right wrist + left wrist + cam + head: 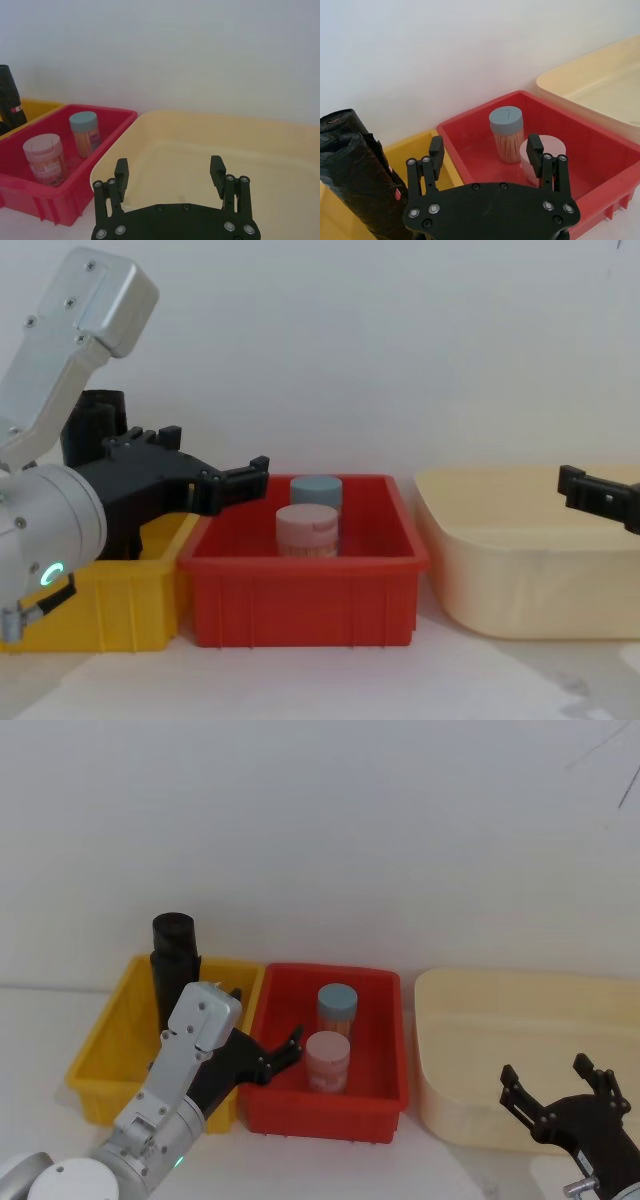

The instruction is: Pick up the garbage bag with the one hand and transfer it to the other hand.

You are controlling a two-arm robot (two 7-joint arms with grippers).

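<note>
The garbage bag (174, 963) is a tall black crinkled roll standing upright at the back of the yellow bin (105, 1055). Its small red label (397, 192) faces my left wrist camera. My green-ringed left gripper (265, 1020) hovers open over the seam between the yellow and red bins, just right of the bag and apart from it. Its fingers (436, 150) hold nothing. From the chest, the left gripper (215, 455) hides most of the garbage bag (92, 415). My right gripper (548, 1072) waits open and holding nothing at the near side of the cream tub (470, 1010).
The red bin (385, 1050) holds a blue-lidded jar (337, 1005) and a pink-lidded jar (327, 1060), right under my left gripper's reach. The cream tub (210, 145) takes up the right side. A white wall stands close behind all three containers.
</note>
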